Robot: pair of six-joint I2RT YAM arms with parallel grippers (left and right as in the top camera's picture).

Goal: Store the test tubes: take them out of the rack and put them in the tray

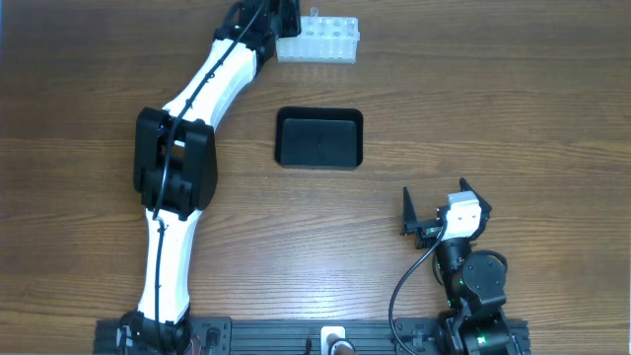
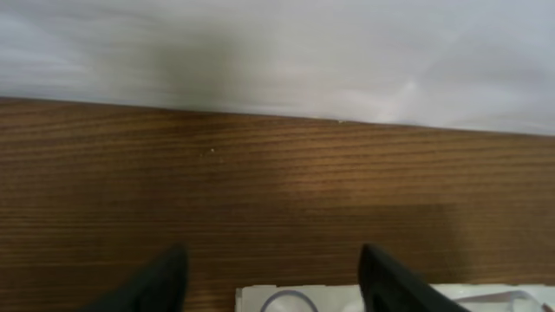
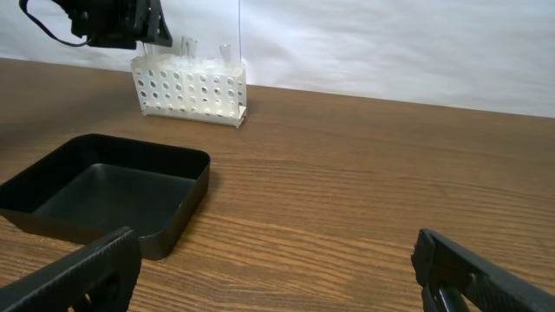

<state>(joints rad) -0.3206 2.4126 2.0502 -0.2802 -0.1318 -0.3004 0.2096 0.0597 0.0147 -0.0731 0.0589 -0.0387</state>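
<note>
Top view: my left arm reaches to the rack (image 1: 317, 41) at the far edge. The tray (image 1: 318, 138) sits nearer, well apart, no tubes in it. Right gripper (image 1: 436, 202) sits by its base, jaws spread.

Left wrist view: left gripper (image 2: 273, 256) hangs over the rack top, jaws spread, holding nothing.

Right wrist view: tubes (image 3: 225, 52) stand in the rack.

Looks like the first pick — next I'd lower onto one tube and pinch it.
</note>
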